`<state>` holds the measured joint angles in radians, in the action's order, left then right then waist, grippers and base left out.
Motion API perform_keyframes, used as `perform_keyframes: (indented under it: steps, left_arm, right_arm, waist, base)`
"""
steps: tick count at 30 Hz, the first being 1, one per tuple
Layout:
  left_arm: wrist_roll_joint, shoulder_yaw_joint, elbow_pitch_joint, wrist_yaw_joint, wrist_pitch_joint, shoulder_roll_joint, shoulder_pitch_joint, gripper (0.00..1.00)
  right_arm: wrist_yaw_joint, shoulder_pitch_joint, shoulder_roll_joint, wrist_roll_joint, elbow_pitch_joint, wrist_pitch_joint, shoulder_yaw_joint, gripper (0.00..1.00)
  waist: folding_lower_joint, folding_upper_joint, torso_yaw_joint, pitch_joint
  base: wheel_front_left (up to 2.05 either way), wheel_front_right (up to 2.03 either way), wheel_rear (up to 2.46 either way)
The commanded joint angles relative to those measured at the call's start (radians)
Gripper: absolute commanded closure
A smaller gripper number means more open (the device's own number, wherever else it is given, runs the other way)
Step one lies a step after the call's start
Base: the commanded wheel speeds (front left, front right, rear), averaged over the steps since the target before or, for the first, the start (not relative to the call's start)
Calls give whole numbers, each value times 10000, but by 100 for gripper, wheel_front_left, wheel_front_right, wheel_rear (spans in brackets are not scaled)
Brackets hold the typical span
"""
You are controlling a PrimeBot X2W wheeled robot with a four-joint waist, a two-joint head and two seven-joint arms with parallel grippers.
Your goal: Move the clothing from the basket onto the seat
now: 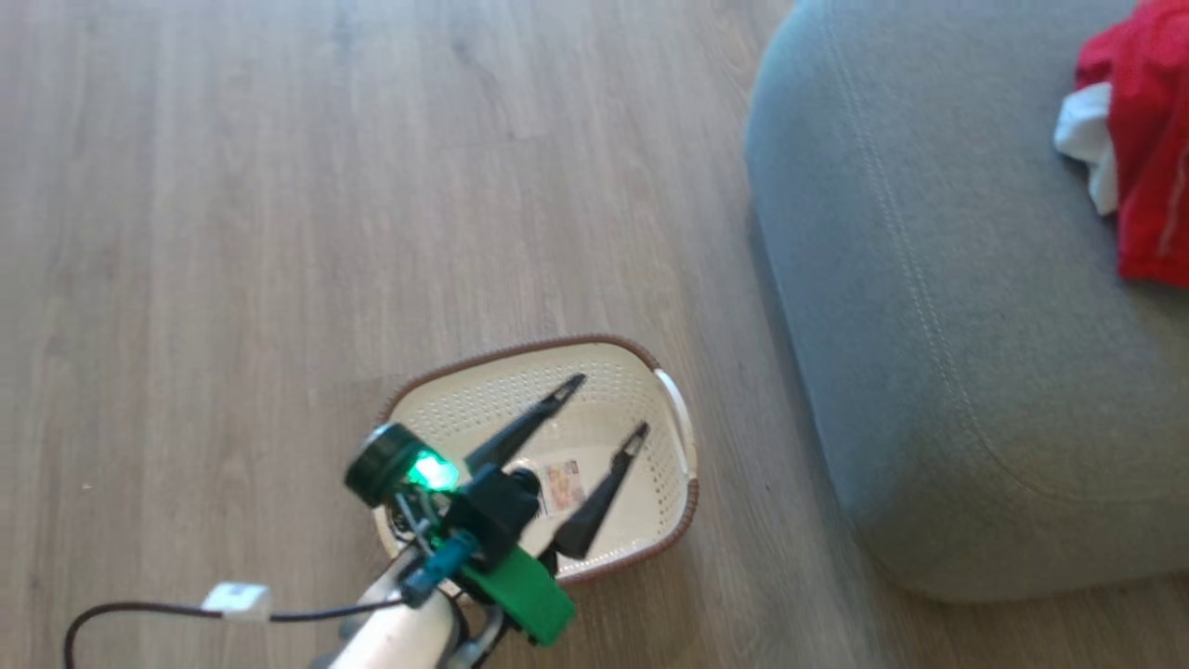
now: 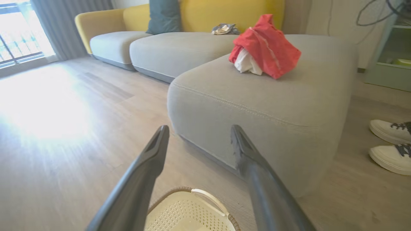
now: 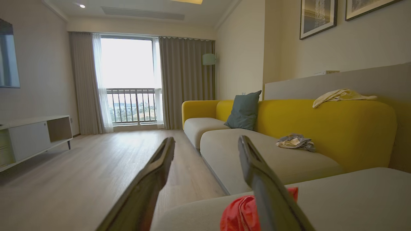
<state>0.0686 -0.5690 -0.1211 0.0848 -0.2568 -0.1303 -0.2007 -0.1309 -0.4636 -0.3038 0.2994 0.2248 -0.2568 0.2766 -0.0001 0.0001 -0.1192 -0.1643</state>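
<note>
The cream basket [image 1: 483, 401] stands on the wooden floor just left of the grey seat [image 1: 929, 325], and its bare floor shows a paper label. My left gripper [image 1: 610, 405] hovers over the basket, open, with nothing between its fingers. In the left wrist view the left gripper [image 2: 199, 128] points at the seat [image 2: 257, 102], with the basket [image 2: 186, 211] below it. Red clothing [image 1: 1147, 167] with white trim lies bunched on the seat's far right, also seen as a heap of clothing [image 2: 266, 48]. My right gripper [image 3: 206, 139] is open above the seat [image 3: 353, 199], just over the clothing [image 3: 240, 213].
Two white shoes [image 2: 390, 141] stand on the floor beside the seat. A yellow-backed sofa [image 3: 321, 128] with a teal pillow [image 3: 244, 110] and crumpled cloths [image 3: 293, 141] runs along the wall. A low white cabinet [image 3: 32, 138] stands at the left. Wooden floor [image 1: 279, 232] stretches left of the basket.
</note>
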Motion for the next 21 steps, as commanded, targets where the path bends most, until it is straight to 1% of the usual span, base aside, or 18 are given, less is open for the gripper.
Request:
perform_keyframes:
  steps: [1,9,11,12,13,16,18,21]
  left_arm:
    - [111,679,365,-102,-49,130,-88,0]
    - [266,2449,682,-418,-49,524,294,0]
    - [274,2805,828,-425,-49,595,375,0]
    - [274,2805,828,-425,-49,595,375,0]
    - [216,3127,931,-448,-49,643,469,0]
    - [194,3435,942,-520,-49,687,573,0]
    - [393,3809,878,-665,-49,738,671,0]
    - [568,4313,786,-1018,-49,782,751,0]
  right_arm:
    - [2,152,-70,129,-542,-49,-403,0]
    - [2,1108,428,441,-1356,-49,-1681,0]
    - [2,1285,614,586,-1545,-49,-2008,0]
    - [2,1285,614,586,-1545,-49,-2008,0]
    - [2,1427,747,713,-1643,-49,-2327,0]
    - [2,1564,777,722,-1622,-49,-2622,0]
    - [2,1709,845,706,-1586,-49,-2789,0]
    - [2,1962,1084,733,-1582,-49,-2837,0]
  waist:
    - [1,-1,369,307]
    - [1,-1,1238,770]
    - [1,-1,1434,846]
    - [1,-1,1434,846]
    - [1,-1,1577,900]
    - [1,-1,1724,944]
    - [1,-1,1892,1001]
    - [1,-1,2079,1082]
  base:
    - [0,0,0]
    - [0,0,0]
    - [0,0,0]
    - [0,0,0]
    - [0,0,0]
    - [0,0,0]
    - [0,0,0]
    - [0,0,0]
